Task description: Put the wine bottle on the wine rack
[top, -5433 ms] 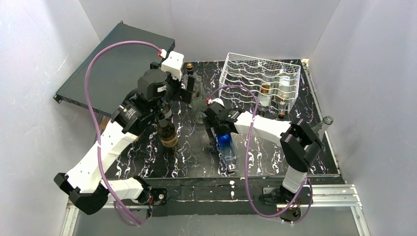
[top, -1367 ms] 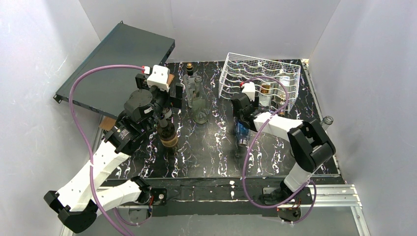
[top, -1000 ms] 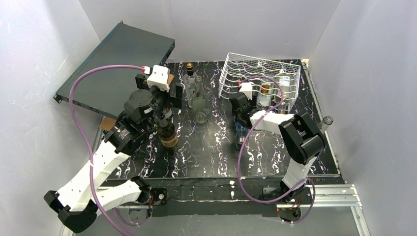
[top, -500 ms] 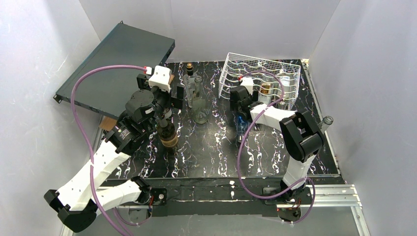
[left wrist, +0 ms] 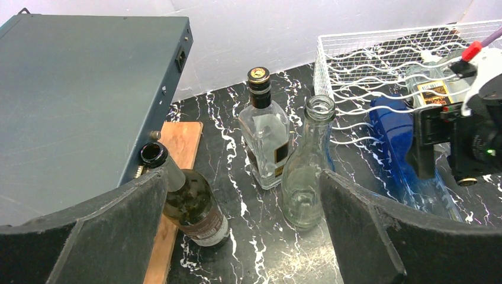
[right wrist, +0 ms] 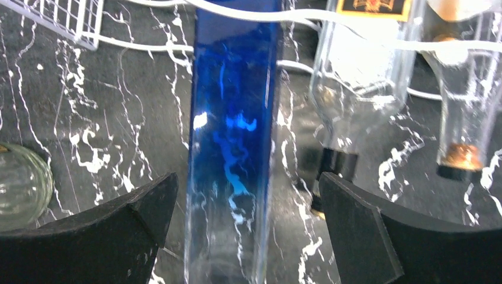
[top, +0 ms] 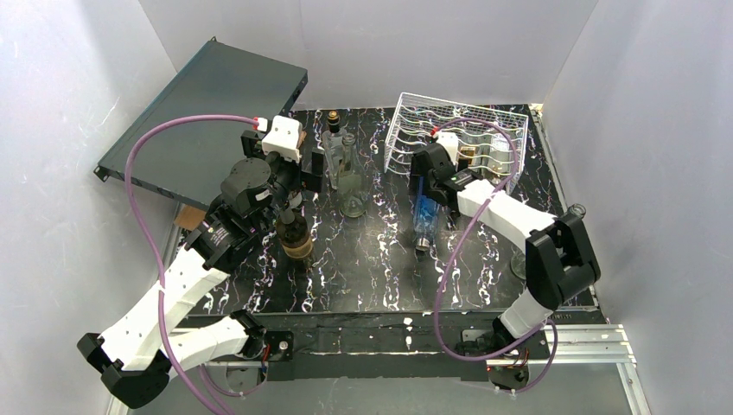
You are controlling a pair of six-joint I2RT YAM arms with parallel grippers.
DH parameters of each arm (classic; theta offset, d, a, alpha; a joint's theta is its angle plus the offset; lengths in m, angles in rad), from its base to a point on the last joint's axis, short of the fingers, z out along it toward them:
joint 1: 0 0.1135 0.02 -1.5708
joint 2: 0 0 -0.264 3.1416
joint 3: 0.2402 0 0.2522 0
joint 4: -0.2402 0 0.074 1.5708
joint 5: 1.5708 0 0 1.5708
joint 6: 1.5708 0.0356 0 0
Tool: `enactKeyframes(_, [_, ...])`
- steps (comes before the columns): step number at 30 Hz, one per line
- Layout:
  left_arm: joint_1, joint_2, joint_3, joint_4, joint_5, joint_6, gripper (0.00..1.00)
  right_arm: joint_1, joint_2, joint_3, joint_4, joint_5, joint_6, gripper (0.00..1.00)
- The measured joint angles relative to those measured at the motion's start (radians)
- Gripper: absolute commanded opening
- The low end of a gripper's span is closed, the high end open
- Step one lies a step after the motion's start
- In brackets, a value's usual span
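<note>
The blue wine bottle [top: 423, 206] lies with its base end inside the wine rack [top: 449, 117] at 1 o'clock on the surface [top: 363, 268], neck pointing to 6 o'clock. The right jaws straddle it, released. The left jaws gape empty.

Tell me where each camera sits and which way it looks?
Top external: fixed high behind the arm bases, looking down over the table; shows the left arm and right arm.
Left wrist: on the left arm, facing across the table toward the wine rack; its open jaws frame the bottom.
Right wrist: on the right arm, looking down on the blue bottle at the rack's front; open jaws either side.
Shared: all three show the blue bottle and rack.
</note>
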Motion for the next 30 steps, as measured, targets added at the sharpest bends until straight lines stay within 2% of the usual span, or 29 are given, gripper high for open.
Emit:
enactKeyframes(7, [0.0, 0.0, 0.0, -0.002, 0.003, -0.001, 0.98, 0.026, -0.074, 0.013, -0.211, -0.044, 0.089, 0.98])
enactKeyframes(12, [0.0, 0.001, 0.0, -0.006, 0.005, -0.005, 0.98, 0.099, -0.143, -0.025, -0.266, -0.061, 0.161, 0.98])
enactKeyframes(15, [0.0, 0.004, 0.0, -0.008, 0.009, -0.009, 0.98, 0.122, -0.155, -0.053, -0.27, -0.064, 0.195, 0.98])
enactKeyframes(23, [0.0, 0.017, 0.0, -0.008, 0.016, -0.012, 0.98, 0.128, -0.141, -0.112, -0.251, -0.051, 0.241, 0.88])
enactKeyframes(27, [0.0, 0.021, 0.0, -0.008, 0.016, -0.012, 0.98, 0.13, -0.106, -0.129, -0.208, -0.057, 0.255, 0.87])
enactKeyframes(30, [0.0, 0.023, 0.0, -0.008, 0.016, -0.012, 0.98, 0.135, -0.07, -0.134, -0.176, -0.058, 0.257, 0.77])
